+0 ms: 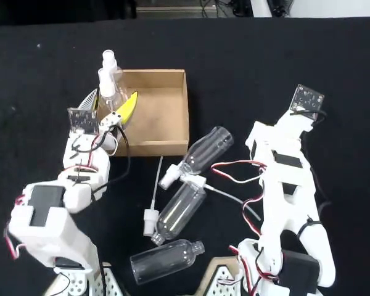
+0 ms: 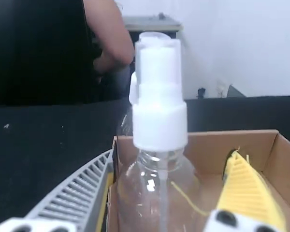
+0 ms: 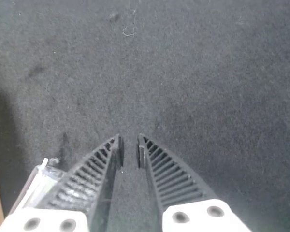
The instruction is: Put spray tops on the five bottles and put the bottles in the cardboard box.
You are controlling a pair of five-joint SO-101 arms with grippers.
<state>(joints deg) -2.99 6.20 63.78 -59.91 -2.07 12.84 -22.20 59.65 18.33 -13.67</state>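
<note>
**High view.** The left claw [image 1: 114, 95] stands at the far-left corner of the box [image 1: 172, 145]. Its fingers are spread on either side of an upright bottle [image 1: 106, 91] with a top fitted. A second capped bottle [image 1: 109, 61] stands just beyond the first.

Three bottles lie on the table [image 1: 265, 55] between the arms:
- The far bottle [image 1: 208, 147] and the middle bottle [image 1: 180, 209] lie on a diagonal, necks toward the left arm's base.
- The near bottle [image 1: 163, 260] lies almost crosswise, with its open neck toward the right arm.

Count: five bottles, two upright and three lying. There are five tops, two of them fitted. Two loose tops [image 1: 149, 221] [image 1: 194, 182] lie with their dip tubes showing. One top [image 1: 171, 179] sits at the far bottle's neck; whether it is seated cannot be told.

**Left wrist view.** The capped bottle stands between the grey finger [image 2: 77, 193] and the yellow finger [image 2: 246, 188]. A gap shows on the yellow side, so the claw is judged to be released rather than pinching. The bottle's base appears to be inside the box wall.

**Right wrist view.** The right claw [image 3: 129, 145] has its fingers pressed nearly together and grips nothing, with bare table ahead of it. One lying bottle shows beside and behind its fingertips.

**Judgement.** The lying bottles sit nearer the right arm. They are behind its claw, on the box side, so that claw must draw back and turn toward them.
</note>
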